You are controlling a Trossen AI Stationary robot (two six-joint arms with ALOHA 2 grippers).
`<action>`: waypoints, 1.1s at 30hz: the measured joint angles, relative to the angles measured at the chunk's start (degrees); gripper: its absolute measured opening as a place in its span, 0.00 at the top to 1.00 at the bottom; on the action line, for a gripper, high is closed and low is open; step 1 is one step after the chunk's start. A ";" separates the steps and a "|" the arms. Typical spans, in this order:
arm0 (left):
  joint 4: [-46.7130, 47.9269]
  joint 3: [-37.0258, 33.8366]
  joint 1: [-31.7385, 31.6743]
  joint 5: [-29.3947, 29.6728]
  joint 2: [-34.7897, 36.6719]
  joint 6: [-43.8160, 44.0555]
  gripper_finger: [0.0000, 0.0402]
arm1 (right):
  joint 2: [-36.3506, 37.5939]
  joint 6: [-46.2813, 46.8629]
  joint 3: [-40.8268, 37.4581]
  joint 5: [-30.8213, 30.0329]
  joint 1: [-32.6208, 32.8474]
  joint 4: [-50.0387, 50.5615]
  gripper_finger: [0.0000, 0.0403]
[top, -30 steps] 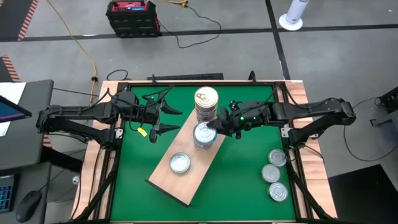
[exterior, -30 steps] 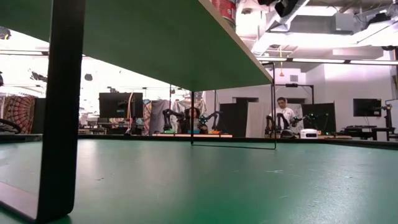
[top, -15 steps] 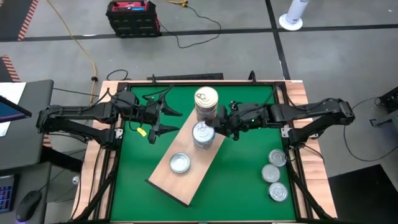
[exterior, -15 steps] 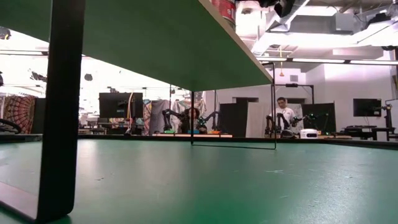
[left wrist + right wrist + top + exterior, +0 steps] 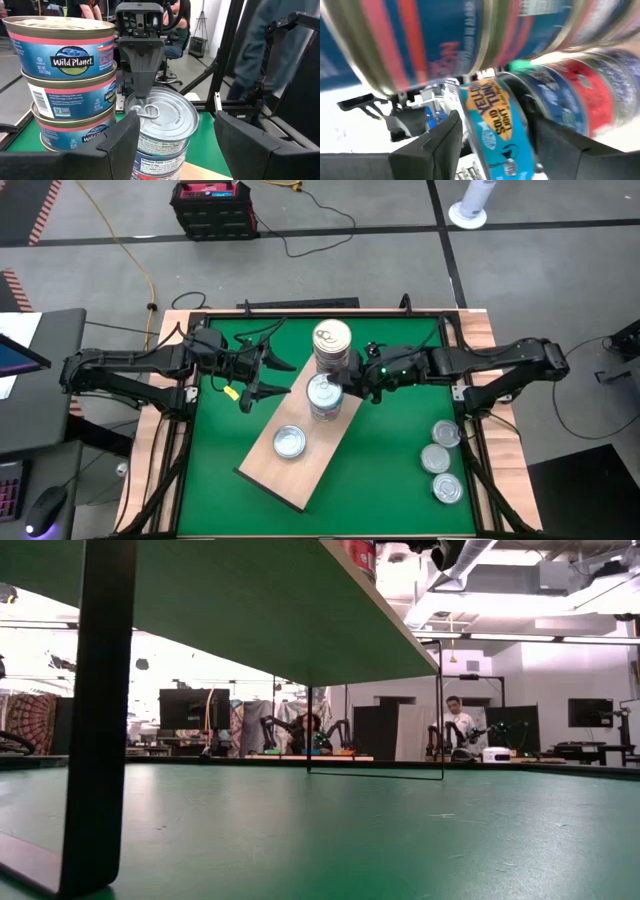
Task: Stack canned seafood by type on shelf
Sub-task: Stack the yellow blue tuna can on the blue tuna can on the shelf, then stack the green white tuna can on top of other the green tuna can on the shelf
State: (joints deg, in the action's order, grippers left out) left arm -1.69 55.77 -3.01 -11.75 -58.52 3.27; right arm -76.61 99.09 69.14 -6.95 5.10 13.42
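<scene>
**A:** Surface (image 5: 210, 470) first: what lies on it?

**B:** It's green, and the shelf (image 5: 268, 472) stands above it on legs. In the high view the shelf's long axis slants from lower left to upper right. Three loose tins (image 5: 435, 459) sit off the board, well apart from it, by my right-hand edge.

**A:** And on the shelf?

**B:** At its upper end stands a tall gold-lidded stack (image 5: 332, 338), upright. Just beside that is a shorter silver-lidded stack (image 5: 324, 408). Further down the board is a single tin (image 5: 289, 442). All of them sit lid up.

**A:** Your jaws?

**B:** My right jaws are part open at the top silver tin (image 5: 165, 112), which sits level on the shorter stack with its pull-tab up. My left jaws stand wide with nothing in them, just beside the shelf, facing both stacks.

**A:** Anything you can't make out?

**B:** The gold stack shows three labels past my left fingers, and its bottom is cut off. From the low view I cannot place the tins at all.
</scene>
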 joint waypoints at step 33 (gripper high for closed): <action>-1.18 0.00 -0.51 0.06 1.36 3.48 0.39 | 11.84 -37.92 0.06 20.58 -4.49 30.59 0.37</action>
State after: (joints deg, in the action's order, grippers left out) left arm -2.87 55.77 -3.51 -11.69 -57.17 6.74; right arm -64.77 61.18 69.21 13.63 0.61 44.01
